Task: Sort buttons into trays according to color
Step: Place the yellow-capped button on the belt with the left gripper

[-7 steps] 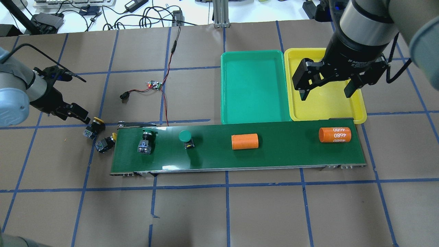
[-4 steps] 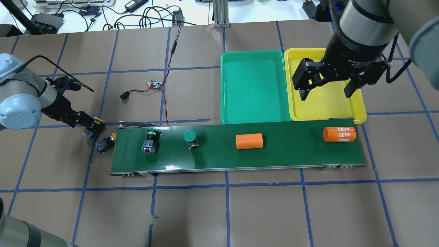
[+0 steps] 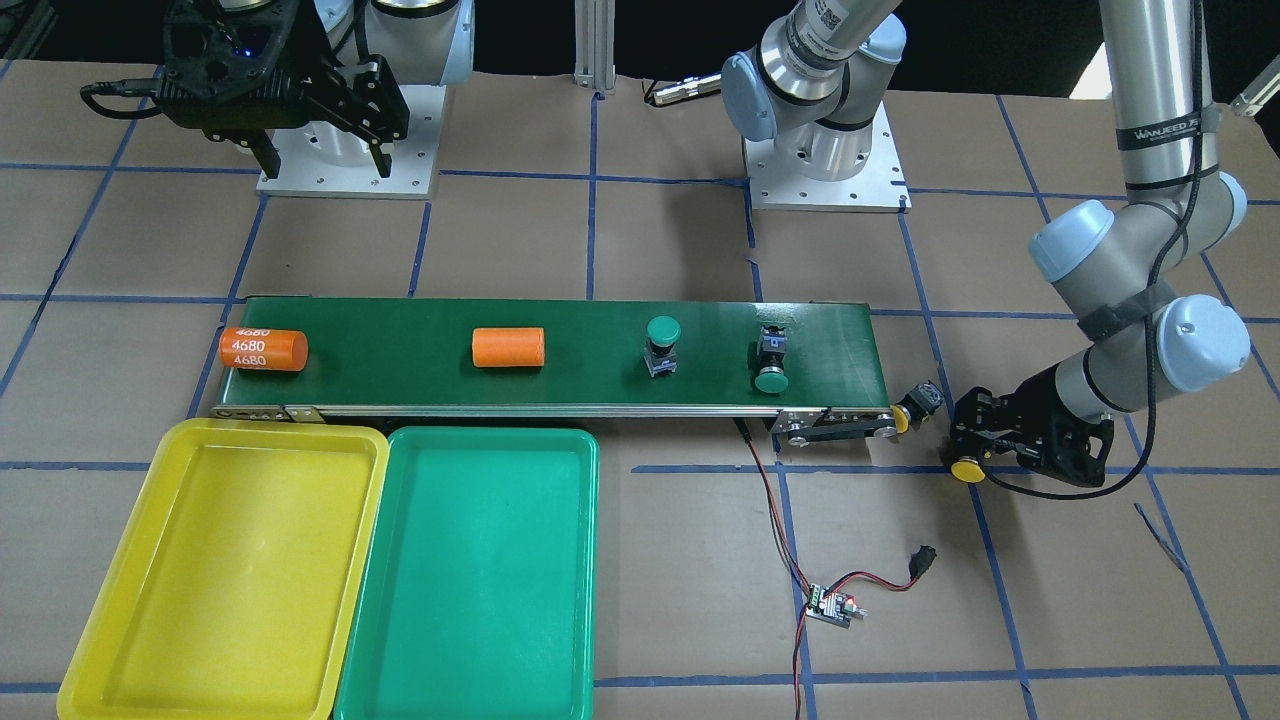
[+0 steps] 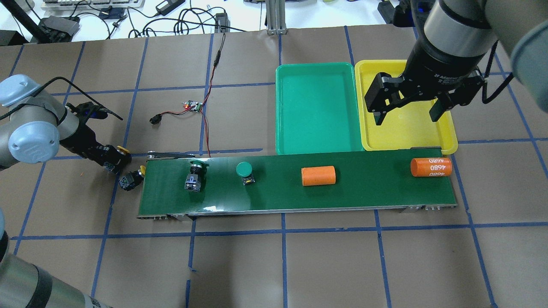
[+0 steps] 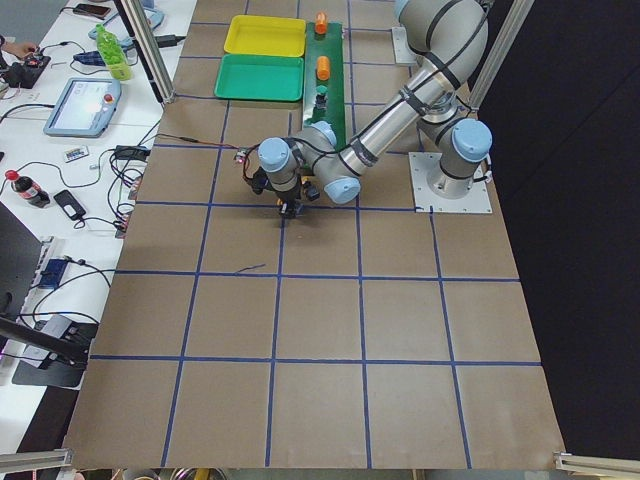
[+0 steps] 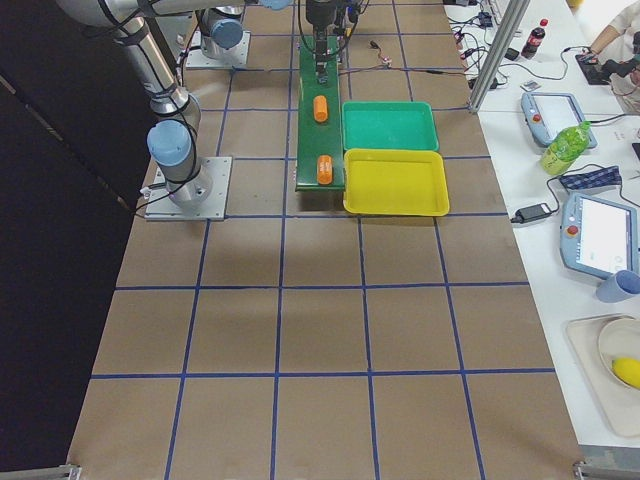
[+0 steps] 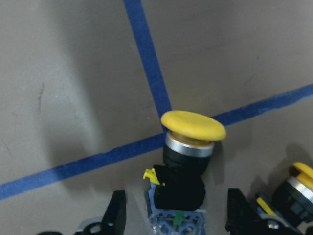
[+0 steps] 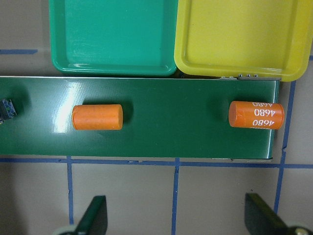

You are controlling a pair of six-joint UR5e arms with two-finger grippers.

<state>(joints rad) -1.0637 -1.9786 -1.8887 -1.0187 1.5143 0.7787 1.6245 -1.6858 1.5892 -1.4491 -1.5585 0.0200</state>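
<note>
A yellow button (image 7: 193,126) lies on the paper just left of the belt's end. My left gripper (image 7: 176,208) is open and low, with one finger on each side of the button's black body; small gaps show. From overhead the left gripper (image 4: 112,160) covers most of that button. A second yellow button (image 4: 130,179) lies beside the belt's end. One green button (image 4: 195,175) lies on its side on the belt and another (image 4: 245,172) stands upright. The green tray (image 4: 316,107) and the yellow tray (image 4: 406,132) hold nothing. My right gripper (image 4: 406,116) hangs open above the belt.
The dark green conveyor belt (image 4: 364,192) carries a plain orange cylinder (image 4: 318,176) and one marked 4680 (image 4: 431,167) near its right end. A small circuit board (image 4: 192,105) with red and black wires lies behind the belt.
My left gripper came down and forward until it straddled the yellow button. Everything on the belt drifted to the right. The right gripper stayed still.
</note>
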